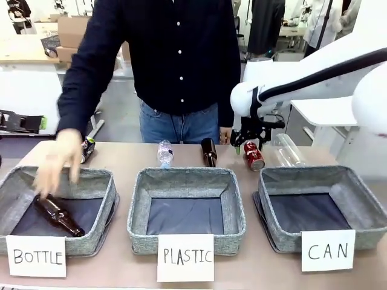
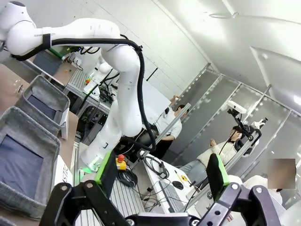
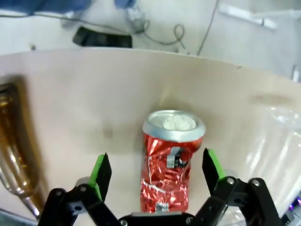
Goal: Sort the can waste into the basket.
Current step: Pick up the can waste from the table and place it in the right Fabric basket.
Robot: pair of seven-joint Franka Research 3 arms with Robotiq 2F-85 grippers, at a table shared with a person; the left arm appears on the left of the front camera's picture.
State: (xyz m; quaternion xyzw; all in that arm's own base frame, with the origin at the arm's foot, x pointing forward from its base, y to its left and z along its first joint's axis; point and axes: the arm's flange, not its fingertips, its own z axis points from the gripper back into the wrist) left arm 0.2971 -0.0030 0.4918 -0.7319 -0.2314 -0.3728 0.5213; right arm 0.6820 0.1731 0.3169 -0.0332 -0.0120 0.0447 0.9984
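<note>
Table [image 1: 251, 269]: three baskets in a row on the near side, waste in a line behind them. CAN basket [image 1: 281, 238] at the robot's right end, nothing in it yet. Its far rim sits just in front of the red can [image 1: 253, 156], so the carry looks short.

Person's hand [image 1: 57, 160] over the BOTTLE basket [image 1: 91, 241], well apart from the right arm's work.

Right gripper [image 1: 249, 142] hangs over the red can, fingers spread, one to each side, no contact seen. Placed to drop and pinch, I judge.

Red can [image 3: 171, 155] is dented. Lying or leaning, hard to say from these angles. Bare table on both flanks for the fingers. Clear bottle [image 1: 287, 148] is just beside it and brown bottle [image 1: 208, 152] is near on the other side, so watch both.

Black can [image 1: 88, 147] at the far left, by the person's hand, untouched.

Left gripper [image 2: 161, 170]: fingers spread, aimed off into the room, holding nothing.
</note>
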